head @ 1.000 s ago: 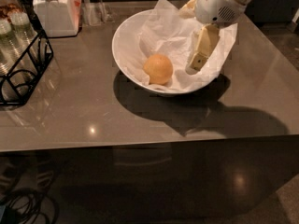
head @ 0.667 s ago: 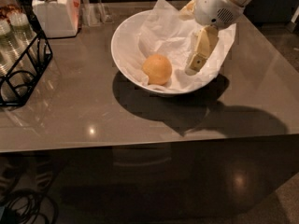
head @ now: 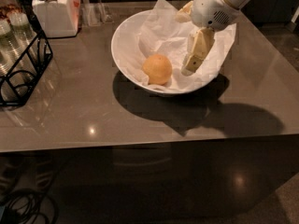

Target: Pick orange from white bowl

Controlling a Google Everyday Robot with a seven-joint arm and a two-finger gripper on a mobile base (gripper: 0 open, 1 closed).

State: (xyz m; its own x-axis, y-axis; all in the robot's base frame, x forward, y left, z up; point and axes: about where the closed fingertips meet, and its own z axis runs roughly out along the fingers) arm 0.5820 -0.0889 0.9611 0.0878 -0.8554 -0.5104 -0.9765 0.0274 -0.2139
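Observation:
The orange (head: 157,69) lies in the front left of the white bowl (head: 122,55), on the crumpled white paper (head: 163,34) that lines it. The bowl stands on the grey-brown table. My gripper (head: 187,45) comes in from the top right on a white arm and hangs above the bowl, to the right of the orange and apart from it. Its cream fingers (head: 198,50) stand apart, open and empty, with the lower fingertip well above the paper.
A white lidded jar (head: 52,10) stands at the back left. A black wire rack (head: 21,62) holding bottles is at the left edge. A clear glass (head: 96,13) stands behind the bowl. The table's front edge (head: 149,141) is near.

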